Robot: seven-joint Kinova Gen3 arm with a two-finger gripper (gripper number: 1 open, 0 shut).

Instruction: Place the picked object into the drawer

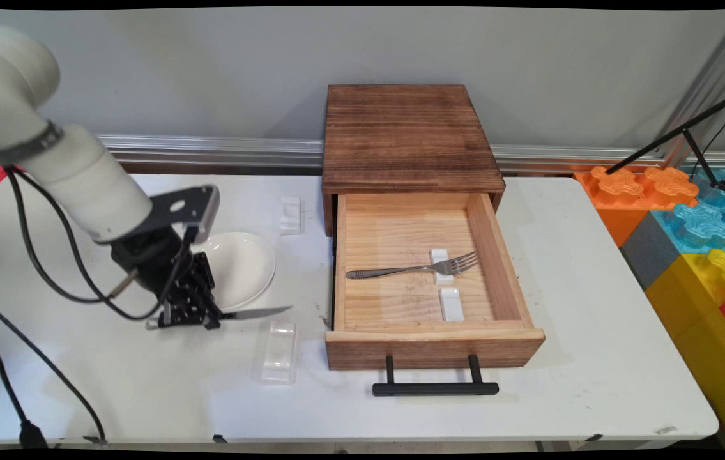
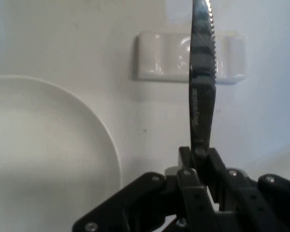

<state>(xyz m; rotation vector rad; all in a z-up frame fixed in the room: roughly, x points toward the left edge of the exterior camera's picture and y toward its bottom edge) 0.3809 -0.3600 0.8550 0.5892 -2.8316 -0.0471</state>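
Observation:
My gripper is shut on a steel knife, held level just above the table with its serrated blade pointing right. In the hand view the knife runs up from between the closed fingers, its blade passing over a clear utensil rest. That clear rest lies on the table just below the blade tip. A white plate sits right behind the gripper; the plate fills the hand view's left.
An open wooden drawer with a black handle holds a fork lying across a white rest, with a second white rest beside it. Another white rest lies behind the plate. Coloured foam blocks stand at right.

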